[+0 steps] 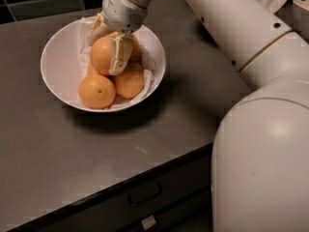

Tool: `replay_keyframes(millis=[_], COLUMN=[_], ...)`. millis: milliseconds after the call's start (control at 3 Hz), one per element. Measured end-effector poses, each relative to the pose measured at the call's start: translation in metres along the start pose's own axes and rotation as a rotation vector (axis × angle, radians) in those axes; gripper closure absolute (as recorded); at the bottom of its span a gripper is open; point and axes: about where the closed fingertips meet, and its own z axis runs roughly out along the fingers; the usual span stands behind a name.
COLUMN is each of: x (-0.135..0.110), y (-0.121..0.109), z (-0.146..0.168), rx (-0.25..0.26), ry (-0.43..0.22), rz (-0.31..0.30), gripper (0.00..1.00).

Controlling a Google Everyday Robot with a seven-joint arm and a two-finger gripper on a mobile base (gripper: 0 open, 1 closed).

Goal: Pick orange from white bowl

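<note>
The white bowl (60, 79) stands on the dark counter at the upper left, lined with crinkled white paper. Several oranges lie in it. The gripper (107, 46) reaches down into the bowl from above, with its pale fingers (119, 56) closing around the orange (101, 54), the top one of the pile. The orange looks slightly raised above the others. An orange with a small dark stem dot (97, 92) sits at the front of the bowl, and another (129, 81) lies to its right.
The dark counter (72, 153) runs to a front edge with drawers (145, 195) below. The robot's large white arm and body (260, 144) fill the right side. A second white bowl's rim (300, 6) shows at the top right corner.
</note>
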Motion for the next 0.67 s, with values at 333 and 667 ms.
replay_keyframes(millis=[333,667], x=[0.0038,0.0027], y=[0.0016,0.0024], z=[0.0027,0.0015], rx=[-0.007,-0.006], ry=[-0.003,-0.003], rz=[0.009,0.009], gripper=[0.45,0.54])
